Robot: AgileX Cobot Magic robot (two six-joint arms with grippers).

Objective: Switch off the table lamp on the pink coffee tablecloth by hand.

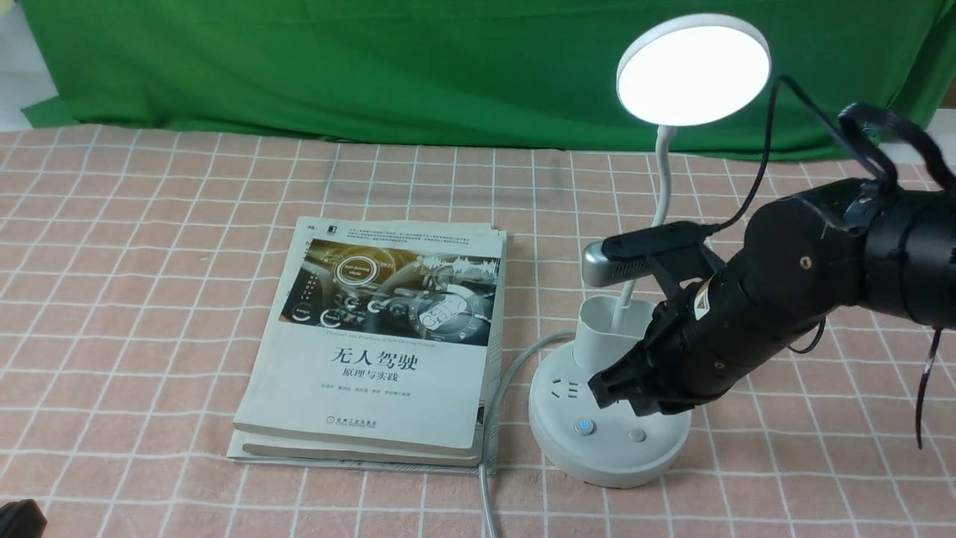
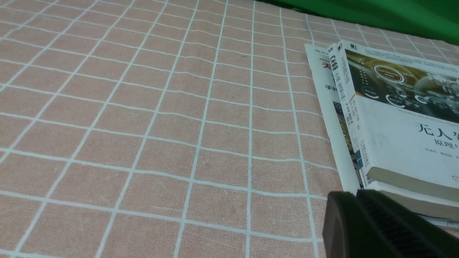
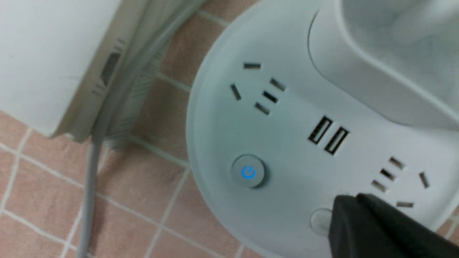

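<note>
The white table lamp stands on the pink coffee tablecloth (image 1: pixel 149 224); its disc head (image 1: pixel 693 71) is lit. Its round base (image 1: pixel 609 441) carries sockets, a blue-lit power button (image 1: pixel 585 427) and a plain button (image 1: pixel 636 435). My right gripper (image 1: pixel 609 388), the hand, is shut and hovers over the base beside the cup holder (image 1: pixel 609 332). In the right wrist view the shut gripper (image 3: pixel 346 204) partly covers the plain button (image 3: pixel 319 221); the blue power button (image 3: pixel 248 172) is apart from it. My left gripper (image 2: pixel 353 195) is shut and empty, raised at the front left corner.
A stack of books (image 1: pixel 381 336) lies left of the lamp and also shows in the left wrist view (image 2: pixel 394 118). The lamp's grey cord (image 1: pixel 489 456) runs between books and base toward the front edge. A green backdrop cloth (image 1: pixel 373 67) hangs behind.
</note>
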